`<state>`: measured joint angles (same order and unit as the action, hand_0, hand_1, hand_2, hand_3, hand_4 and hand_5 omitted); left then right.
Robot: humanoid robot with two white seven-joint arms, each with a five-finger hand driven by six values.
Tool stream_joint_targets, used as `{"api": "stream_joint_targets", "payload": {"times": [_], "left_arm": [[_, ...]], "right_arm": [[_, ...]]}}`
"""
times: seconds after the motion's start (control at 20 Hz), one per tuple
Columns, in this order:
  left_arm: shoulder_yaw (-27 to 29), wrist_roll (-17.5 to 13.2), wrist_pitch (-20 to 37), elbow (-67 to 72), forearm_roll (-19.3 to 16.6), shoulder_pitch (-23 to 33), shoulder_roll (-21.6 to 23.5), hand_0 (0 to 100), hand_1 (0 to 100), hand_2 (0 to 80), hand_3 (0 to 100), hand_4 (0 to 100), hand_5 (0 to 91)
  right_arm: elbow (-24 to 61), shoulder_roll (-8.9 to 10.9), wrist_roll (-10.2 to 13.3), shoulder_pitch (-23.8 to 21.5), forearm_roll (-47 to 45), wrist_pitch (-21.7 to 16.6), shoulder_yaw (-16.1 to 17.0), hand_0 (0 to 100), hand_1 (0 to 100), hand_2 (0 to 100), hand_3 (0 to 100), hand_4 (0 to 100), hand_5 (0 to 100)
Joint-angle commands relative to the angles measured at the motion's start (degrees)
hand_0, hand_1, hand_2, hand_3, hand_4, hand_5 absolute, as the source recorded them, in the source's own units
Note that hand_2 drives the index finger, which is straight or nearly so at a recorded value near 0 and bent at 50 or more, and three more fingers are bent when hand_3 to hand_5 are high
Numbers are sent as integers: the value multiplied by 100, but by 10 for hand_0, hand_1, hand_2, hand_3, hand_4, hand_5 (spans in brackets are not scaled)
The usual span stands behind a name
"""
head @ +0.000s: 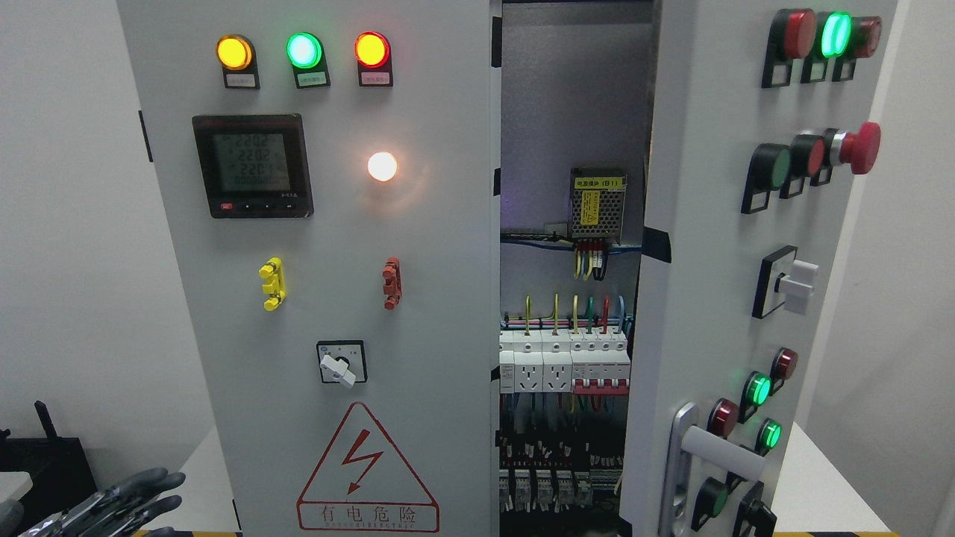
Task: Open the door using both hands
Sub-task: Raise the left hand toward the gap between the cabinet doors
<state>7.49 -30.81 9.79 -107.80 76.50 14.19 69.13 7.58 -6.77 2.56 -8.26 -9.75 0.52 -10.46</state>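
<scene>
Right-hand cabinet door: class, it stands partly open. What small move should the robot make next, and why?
Probably bring the left hand up from the lower left corner toward the right door. That door is ajar, showing the breakers; the left door looks closed, and no hand touches either one.

A white table (pixel 821 477) stands before a pale wall (pixel 67 224).
</scene>
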Motion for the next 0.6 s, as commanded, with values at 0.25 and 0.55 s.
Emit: {"api": "stream_joint_targets", "payload": {"times": [0.25, 0.55], "left_arm": [[192, -1101, -935, -399, 1746, -865, 1410, 0, 0, 0, 0, 30, 0], [17, -1146, -944, -390, 1447, -952, 909, 0, 0, 0, 0, 31, 0]], "right_arm": [[7, 0, -1, 0, 0, 1, 0, 0, 0, 0, 0, 0, 0], [7, 0, -1, 0, 0, 1, 0, 0, 0, 0, 0, 0, 0]]}}
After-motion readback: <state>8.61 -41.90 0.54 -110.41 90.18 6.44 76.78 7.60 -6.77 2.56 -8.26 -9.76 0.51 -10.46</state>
